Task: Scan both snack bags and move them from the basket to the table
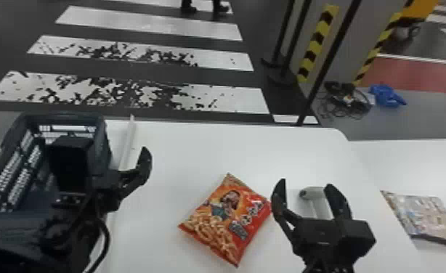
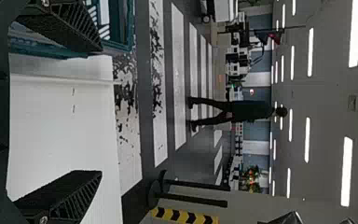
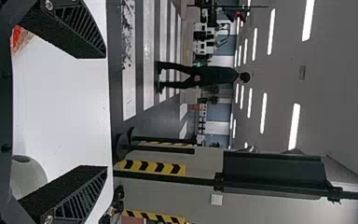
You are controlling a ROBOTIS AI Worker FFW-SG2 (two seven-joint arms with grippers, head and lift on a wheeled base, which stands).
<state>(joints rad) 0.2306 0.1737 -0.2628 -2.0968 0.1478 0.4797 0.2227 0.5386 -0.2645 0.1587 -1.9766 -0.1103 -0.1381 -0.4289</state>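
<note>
Snack bag (image 1: 227, 221) | lower centre | axis upper-right to lower-left | just left of right gripper (image 1: 307, 184), the nearer | fingers wide apart, empty

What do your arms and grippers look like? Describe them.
The left gripper and right gripper are black, each with two tapered, ribbed fingers. The left arm is black too, with a black cable curving beside it and a boxy black housing.
</note>
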